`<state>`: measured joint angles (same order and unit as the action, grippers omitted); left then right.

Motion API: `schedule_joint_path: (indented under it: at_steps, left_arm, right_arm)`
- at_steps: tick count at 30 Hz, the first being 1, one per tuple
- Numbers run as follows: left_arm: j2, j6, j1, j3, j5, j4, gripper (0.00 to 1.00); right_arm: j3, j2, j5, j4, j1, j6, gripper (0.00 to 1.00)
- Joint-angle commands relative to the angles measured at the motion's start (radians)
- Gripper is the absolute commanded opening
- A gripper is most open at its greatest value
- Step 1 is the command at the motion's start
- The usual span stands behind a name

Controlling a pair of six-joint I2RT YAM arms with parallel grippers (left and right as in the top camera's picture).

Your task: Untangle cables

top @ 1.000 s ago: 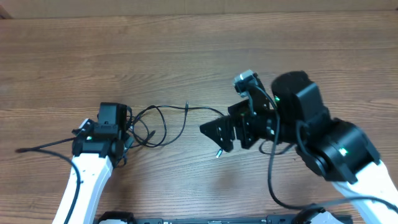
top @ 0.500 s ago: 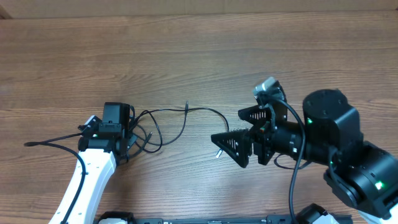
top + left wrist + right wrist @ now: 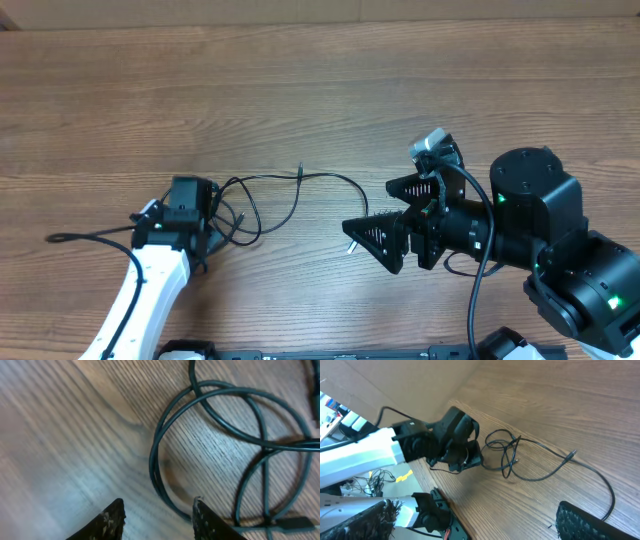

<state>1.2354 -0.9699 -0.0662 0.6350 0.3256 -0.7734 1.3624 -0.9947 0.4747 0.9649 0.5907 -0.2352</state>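
Observation:
The thin black cables (image 3: 245, 205) lie on the wooden table as a small tangle of loops. One strand runs right to a silvery plug (image 3: 350, 246), and another plug end (image 3: 300, 170) points to the back. My left gripper (image 3: 202, 232) is open at the left edge of the tangle. In the left wrist view its fingers (image 3: 157, 512) are apart just above the table, with the cable loops (image 3: 210, 420) in front of them and one loop passing by the right finger. My right gripper (image 3: 366, 206) is open, empty and raised to the right of the cables. The right wrist view shows the tangle (image 3: 507, 450) ahead of its wide-open fingers (image 3: 475, 522).
The left arm (image 3: 420, 445) appears in the right wrist view left of the tangle. A thicker black robot cable (image 3: 90, 237) trails left from the left arm. The table's near edge and the arm base (image 3: 432, 510) lie close below.
My right arm has drawn back to the right, away from the cables, then held nearly still. My left arm has moved down a little at the tangle.

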Motion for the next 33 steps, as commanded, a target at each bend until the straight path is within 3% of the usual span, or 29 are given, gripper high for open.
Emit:
schedule_joint_path:
  at_steps: [1, 13, 23, 25, 27, 30, 33]
  left_arm:
    - [0.003, -0.024, -0.005, -0.071, 0.006, 0.057, 0.45]
    - [0.003, -0.025, -0.005, -0.112, 0.059, 0.162, 0.52]
    - [0.003, -0.021, -0.004, -0.168, 0.077, 0.262, 0.51]
    - [0.003, -0.021, -0.004, -0.176, 0.079, 0.27, 0.42]
    - [0.004, -0.022, -0.004, -0.176, 0.095, 0.27, 0.06]
    - [0.005, -0.021, 0.001, -0.176, 0.111, 0.278, 0.06]
    - [0.007, -0.021, 0.025, -0.176, 0.111, 0.277, 0.14]
  right_arm:
    - [0.02, 0.008, 0.006, 0.008, 0.005, -0.004, 1.0]
    - [0.02, 0.008, 0.006, 0.043, 0.005, -0.001, 1.0]
    - [0.02, 0.017, 0.007, 0.067, 0.005, -0.001, 1.0]
    - [0.02, 0.024, 0.01, 0.067, 0.005, -0.001, 1.0]
    - [0.02, 0.033, 0.01, 0.067, 0.005, -0.001, 1.0]
    - [0.02, 0.051, 0.01, 0.068, 0.005, -0.001, 1.0]
    - [0.02, 0.066, 0.01, 0.071, 0.005, -0.001, 1.0]
